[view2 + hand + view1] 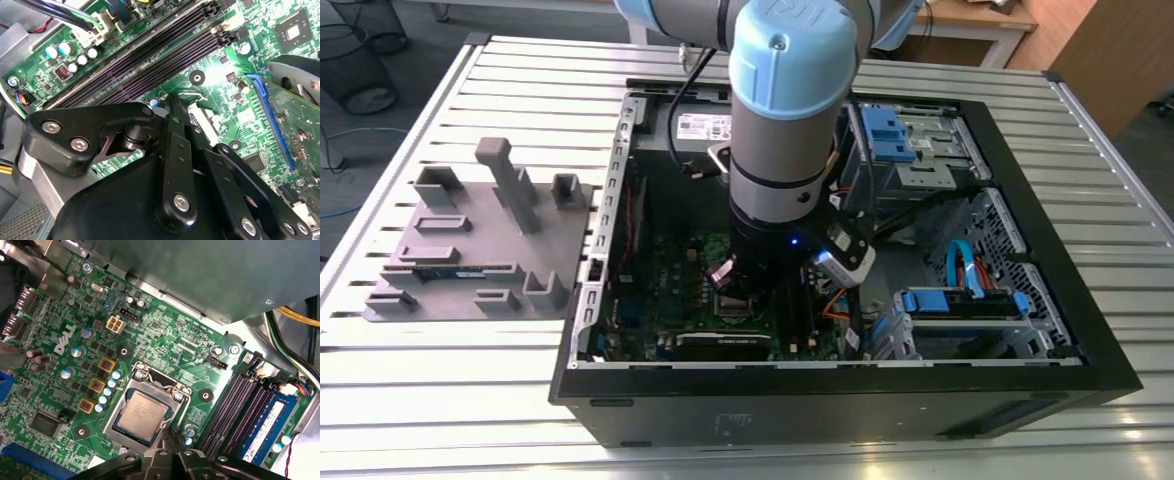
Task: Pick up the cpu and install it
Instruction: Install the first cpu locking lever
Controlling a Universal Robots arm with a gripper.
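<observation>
The arm reaches down into the open computer case, which lies on its side on the slatted metal table, centre of the exterior view. To the exterior view's left of the case sits the grey tray with upright blocks.

The gripper is low over the green motherboard, in the lower middle of the exterior view. In the first wrist view its black linkage shows along the lower edge, just beside the socket frame. Its fingers are together; nothing can be seen held in them.

The cpu, a small square chip with a silver top, sits inside the socket frame on the motherboard, lower centre of the first wrist view. It lies flat and square with the frame opening. The frame's metal border surrounds it on all sides.

At the lower right of the first wrist view run the dark memory slots, with one blue memory stick seated beside them. In the second wrist view the black gripper body covers the lower half, with the memory slots crossing the upper half.
</observation>
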